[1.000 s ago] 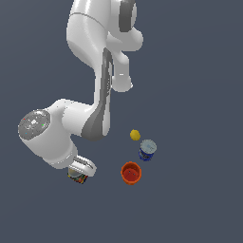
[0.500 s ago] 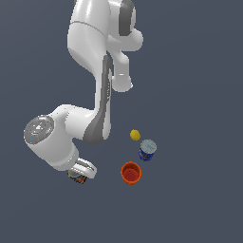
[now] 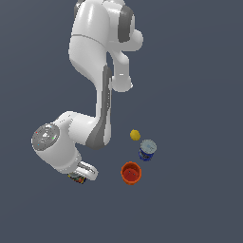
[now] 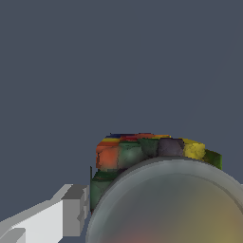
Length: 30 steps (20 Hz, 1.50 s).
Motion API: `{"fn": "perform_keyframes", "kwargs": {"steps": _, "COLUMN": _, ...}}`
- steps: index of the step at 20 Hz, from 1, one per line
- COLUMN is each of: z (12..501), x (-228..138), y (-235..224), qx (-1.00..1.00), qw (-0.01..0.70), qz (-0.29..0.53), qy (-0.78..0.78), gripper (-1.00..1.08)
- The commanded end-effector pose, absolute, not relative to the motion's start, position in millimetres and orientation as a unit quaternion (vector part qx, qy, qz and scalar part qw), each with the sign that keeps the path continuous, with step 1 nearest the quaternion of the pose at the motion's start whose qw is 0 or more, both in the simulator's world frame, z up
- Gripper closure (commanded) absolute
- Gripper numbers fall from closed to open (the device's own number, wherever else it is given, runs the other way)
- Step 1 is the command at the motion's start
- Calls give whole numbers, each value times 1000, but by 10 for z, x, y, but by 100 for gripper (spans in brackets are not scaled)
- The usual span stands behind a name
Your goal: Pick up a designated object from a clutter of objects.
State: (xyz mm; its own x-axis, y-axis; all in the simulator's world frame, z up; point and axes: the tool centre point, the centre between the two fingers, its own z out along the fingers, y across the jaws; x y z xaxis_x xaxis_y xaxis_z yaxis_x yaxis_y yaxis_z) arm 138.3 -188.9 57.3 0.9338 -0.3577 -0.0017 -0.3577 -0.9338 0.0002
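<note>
The designated object, a dark speckled jar [image 4: 142,153] in red, yellow and green with a round greyish lid [image 4: 175,209], takes up the lower right of the wrist view at very close range. One white and grey finger [image 4: 73,211] stands right beside the jar's side with a thin dark gap between them; the other finger is out of frame. In the exterior view my gripper [image 3: 79,176] hangs low over the jar [image 3: 76,180], of which only a dark sliver shows under the hand. The gripper looks open around the jar.
The other clutter sits toward the exterior view's right of the jar: an orange-red cup [image 3: 131,172], a blue can with a pale top [image 3: 147,150], and a tiny yellow ball [image 3: 135,135]. The arm's elbow [image 3: 95,135] bends over the floor between them and the hand.
The wrist and hand have come down a little over the jar. The jar, cup, can and ball have stayed where they were.
</note>
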Motion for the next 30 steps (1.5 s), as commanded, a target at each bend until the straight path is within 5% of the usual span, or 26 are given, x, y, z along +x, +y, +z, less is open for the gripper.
{"fn": "perform_keyframes", "kwargs": {"steps": 1, "z": 580, "x": 1392, "y": -1892, "qx": -983, "qw": 0, "qz": 0, "qy": 182, "gripper": 108}}
{"fn": "perform_keyframes", "kwargs": {"steps": 18, "z": 645, "x": 1351, "y": -1827, "qx": -983, "qw": 0, "qz": 1, "qy": 182, "gripper": 108}}
{"fn": "perform_keyframes", "kwargs": {"steps": 30, "z": 1161, "x": 1098, "y": -1397, "qx": -983, "qw": 0, "qz": 1, "qy": 182, "gripper": 108}}
